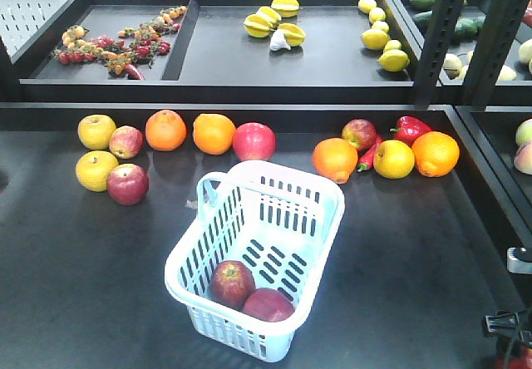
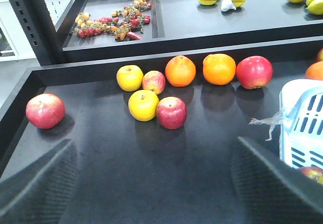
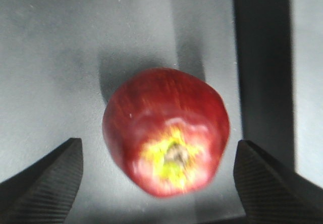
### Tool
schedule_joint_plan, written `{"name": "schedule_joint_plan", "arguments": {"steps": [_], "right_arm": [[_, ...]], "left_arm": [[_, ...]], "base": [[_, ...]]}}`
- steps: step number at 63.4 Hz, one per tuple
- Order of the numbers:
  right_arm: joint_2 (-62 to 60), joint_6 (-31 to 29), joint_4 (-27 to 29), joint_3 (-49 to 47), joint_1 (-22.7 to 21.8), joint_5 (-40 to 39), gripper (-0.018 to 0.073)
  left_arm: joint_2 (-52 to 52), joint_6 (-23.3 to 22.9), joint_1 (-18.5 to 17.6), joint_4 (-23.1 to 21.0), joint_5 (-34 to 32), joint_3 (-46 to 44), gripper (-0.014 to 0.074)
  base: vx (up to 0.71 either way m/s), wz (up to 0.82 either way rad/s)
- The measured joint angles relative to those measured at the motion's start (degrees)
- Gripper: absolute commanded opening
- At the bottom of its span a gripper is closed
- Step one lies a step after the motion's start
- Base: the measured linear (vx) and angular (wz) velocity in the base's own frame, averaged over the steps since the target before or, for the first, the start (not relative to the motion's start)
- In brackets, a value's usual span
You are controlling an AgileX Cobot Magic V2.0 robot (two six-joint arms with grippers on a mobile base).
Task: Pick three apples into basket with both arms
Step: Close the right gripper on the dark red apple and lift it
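Observation:
The pale blue basket point(image 1: 317, 193) stands mid-table with two dark red apples inside, one point(image 1: 232, 282) on the left and one point(image 1: 268, 304) beside it. In the right wrist view a third dark red apple point(image 3: 166, 130) lies on a grey surface, its yellowish stem end facing the camera. My right gripper point(image 3: 159, 148) is open around it, and its fingers point(image 3: 55, 178) stand clear of the apple on both sides. My left gripper point(image 2: 156, 151) is open over bare table, with nothing between its fingers point(image 2: 38, 183). The basket point(image 2: 303, 128) is at its right.
Along the back of the table lie more red apples point(image 1: 127, 184) point(image 1: 253, 141) point(image 1: 359, 134), yellow apples point(image 1: 96, 170), oranges point(image 1: 165, 130) and a red pepper point(image 1: 409, 128). One red apple point(image 2: 45, 110) sits at the far left. A raised shelf point(image 1: 216, 91) holds other produce. A dark bar point(image 3: 262, 57) runs beside the right gripper.

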Motion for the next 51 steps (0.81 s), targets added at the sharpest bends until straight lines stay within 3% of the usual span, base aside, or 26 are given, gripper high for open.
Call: {"name": "schedule_joint_plan", "arguments": {"steps": [40, 51], "right_arm": [[5.84, 0.0, -0.43, -0.37, 0.0, -2.67, 0.0582], [5.84, 0.0, -0.43, -0.37, 0.0, -3.0, 0.0533]], "left_arm": [[0.0, 0.0, 0.0, 0.0, 0.0, 0.0, 0.0589], [0.0, 0.0, 0.0, 0.0, 0.0, 0.0, 0.0589]], "base": [[0.0, 0.0], [0.0, 0.0]]}}
